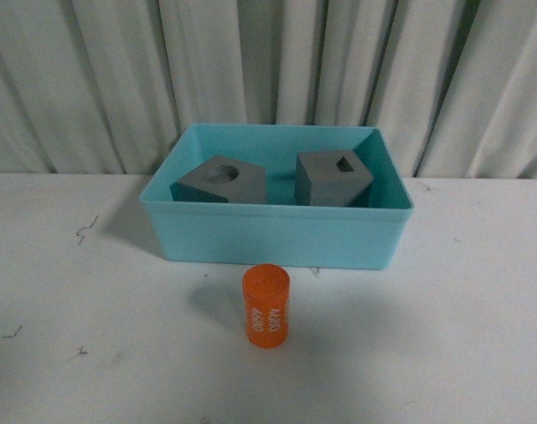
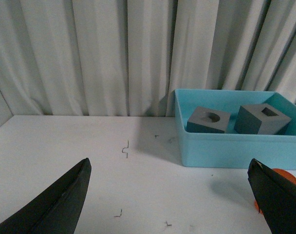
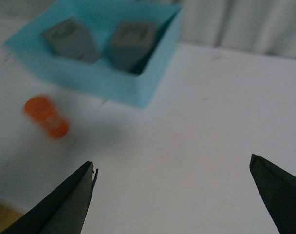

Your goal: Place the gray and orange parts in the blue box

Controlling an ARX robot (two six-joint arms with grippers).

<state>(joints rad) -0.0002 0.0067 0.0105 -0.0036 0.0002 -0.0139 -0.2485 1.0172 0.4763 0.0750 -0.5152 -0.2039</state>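
Two done: round-recess cube (image 1: 218, 184) and rectangular-recess cube (image 1: 333, 181) are sitting in blue box (image 1: 277, 237).
Pending: I am seeing orange cylinder (image 1: 266, 306) standing outside on worktop (image 1: 463, 336).
Claws: left claw (image 2: 167, 162), right claw (image 3: 172, 161) gaping, empty.

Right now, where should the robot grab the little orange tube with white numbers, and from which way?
Probably its curved sides, about halfway up, coming down from above. The small orange cylinder stands upright on the white table, apart from the light turquoise plastic bin behind it, with open space all around.
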